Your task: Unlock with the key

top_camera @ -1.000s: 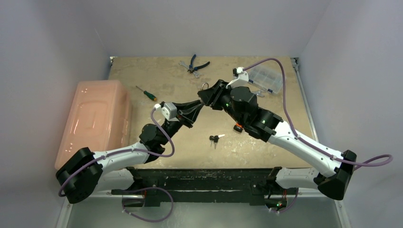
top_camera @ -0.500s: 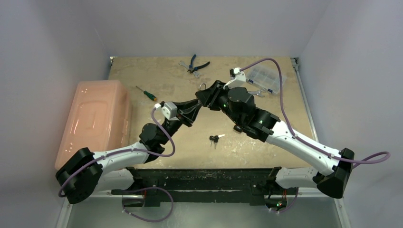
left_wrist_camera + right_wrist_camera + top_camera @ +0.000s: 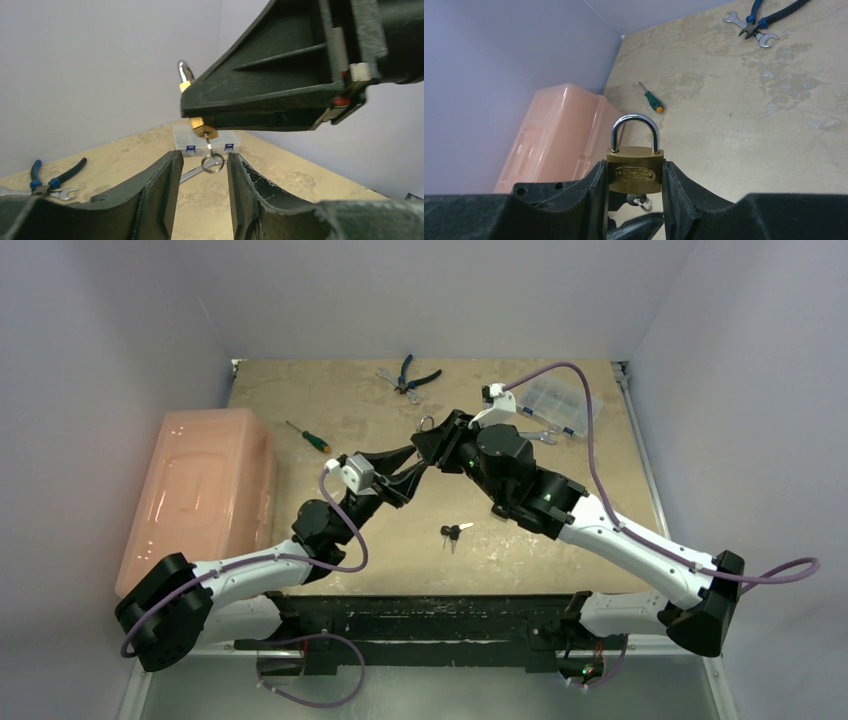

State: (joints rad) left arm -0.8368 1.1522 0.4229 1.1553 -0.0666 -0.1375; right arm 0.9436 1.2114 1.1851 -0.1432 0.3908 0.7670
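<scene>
Counter (image 3: 340, 400), mottled tan, lies below the work. Right end effector (image 3: 633, 169) clamps the brass padlock (image 3: 203, 127) by its flat sides in mid-air, steel shackle up and keyhole down, probably to steady it. Left end effector (image 3: 203, 158), jaws parted and gripping nothing, flanks the slim key (image 3: 209, 145) seated in the keyhole, wire ring (image 3: 212, 163) dangling.

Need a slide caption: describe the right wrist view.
Right hand grips a brass padlock, shackle closed; screwdriver and pliers lie beyond.

Tan table (image 3: 330, 405), scuffed. Far edge: pliers (image 3: 416, 373) touching a wrench (image 3: 385, 374). Far right: clear box (image 3: 560, 406), second wrench (image 3: 191, 173) just beside it. Left: screwdriver (image 3: 305, 435). Centre: key bunch (image 3: 452, 532). Left edge: pink case (image 3: 200, 495).
</scene>
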